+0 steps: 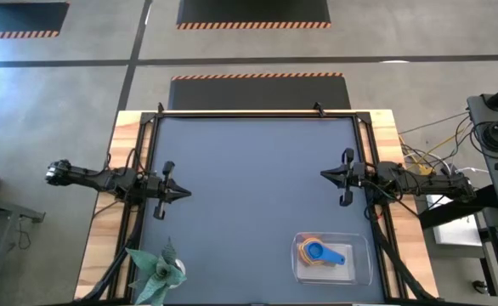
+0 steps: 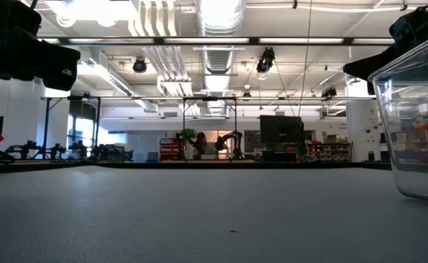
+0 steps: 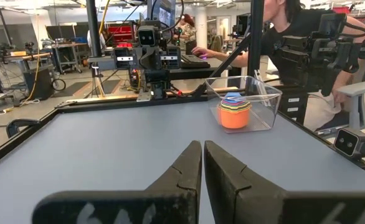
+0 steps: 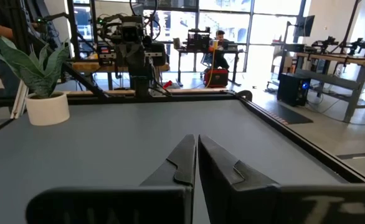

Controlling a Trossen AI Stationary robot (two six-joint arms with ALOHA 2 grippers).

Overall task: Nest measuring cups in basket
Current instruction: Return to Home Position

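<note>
The nested measuring cups (image 1: 319, 252) sat in the basket (image 1: 361, 270) at the table's (image 1: 249, 161) near right corner; the right end effector (image 1: 327, 175) hung closer, at the right edge, the left end effector (image 1: 181, 193) opposite; both were pinched together, empty.

Potted plant (image 1: 157, 267) at the grey table's (image 1: 257, 195) corner

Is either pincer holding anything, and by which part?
Nothing. Both the left pincer and right pincer are shut and empty; the measuring cups sit in the basket.
</note>
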